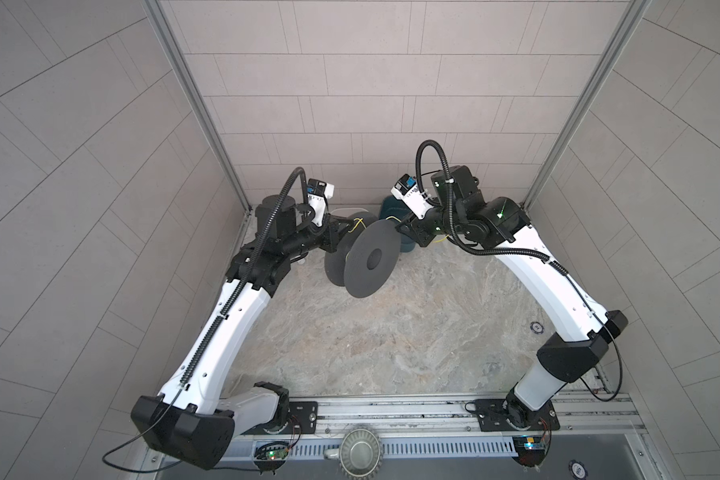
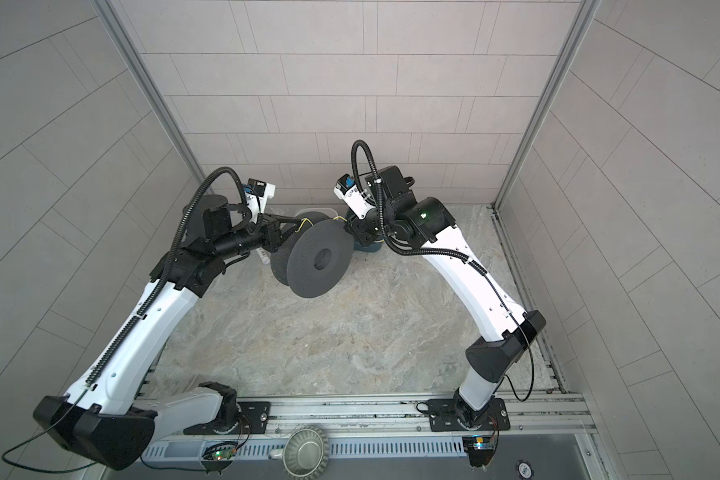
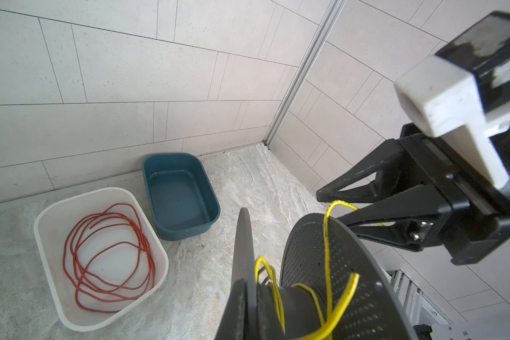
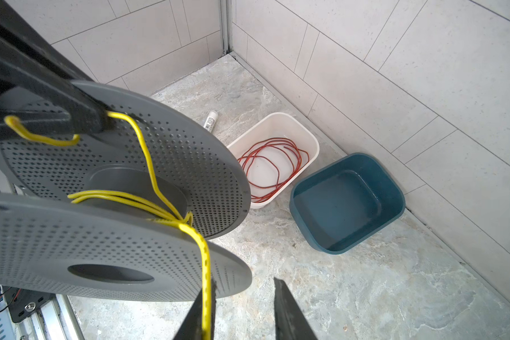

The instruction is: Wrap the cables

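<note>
Left gripper (image 3: pixel 329 206) has its fingers pressed together on the yellow cable by the far flange of the grey perforated spool (image 4: pixel 174 153), the cable's free end hooking out beyond. From that grip the cable drops to the hub, lies round it in a few loose turns, crosses the near flange's edge and runs along one finger of the right gripper (image 4: pixel 243 281). That gripper's fingers stand apart, with the cable against the inner face of one only.

Both arms reach from the near rail toward the far wall, elbows spread outward and wrists turned in to face each other across the tilted spool.

On the marbled tabletop (image 1: pixel 391 340) beyond sit a white bin (image 3: pixel 42 235) holding coiled red wire (image 3: pixel 149 253) and, just beside it, a blue bin (image 3: pixel 183 200). A small white tube (image 4: pixel 210 120) lies near the white bin. Its label and the fine print along the cable's sheath are too small to read.
</note>
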Action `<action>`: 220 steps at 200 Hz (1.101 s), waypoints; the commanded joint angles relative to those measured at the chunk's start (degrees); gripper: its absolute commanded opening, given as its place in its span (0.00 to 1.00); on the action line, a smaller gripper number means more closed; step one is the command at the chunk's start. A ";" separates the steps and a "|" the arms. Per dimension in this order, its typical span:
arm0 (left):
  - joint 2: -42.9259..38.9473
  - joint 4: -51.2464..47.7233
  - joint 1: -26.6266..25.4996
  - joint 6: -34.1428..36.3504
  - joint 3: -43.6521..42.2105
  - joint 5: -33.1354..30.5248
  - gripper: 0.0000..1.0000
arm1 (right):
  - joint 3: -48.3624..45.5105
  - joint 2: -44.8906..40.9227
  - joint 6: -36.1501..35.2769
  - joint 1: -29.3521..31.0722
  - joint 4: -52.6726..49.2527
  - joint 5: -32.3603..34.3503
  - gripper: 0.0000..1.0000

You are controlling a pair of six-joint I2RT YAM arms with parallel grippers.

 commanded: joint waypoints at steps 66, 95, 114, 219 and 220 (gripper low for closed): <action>-0.58 2.78 0.34 -0.38 3.52 0.51 0.00 | -2.71 -4.69 -0.53 -0.73 -3.83 2.94 0.18; -0.58 2.71 0.29 -0.26 3.51 0.48 0.00 | -3.37 -5.30 -0.59 -0.70 -3.76 3.41 0.14; -0.58 2.52 0.36 -0.01 3.61 0.45 0.00 | -3.30 -5.66 -0.54 -0.73 -4.17 3.96 0.14; 0.11 2.95 1.39 -2.81 5.03 4.68 0.00 | -12.34 -9.36 0.86 -1.54 0.62 7.52 0.00; 0.08 3.13 1.54 -3.08 5.02 4.91 0.00 | -12.52 -9.45 0.94 -1.59 0.81 7.48 0.00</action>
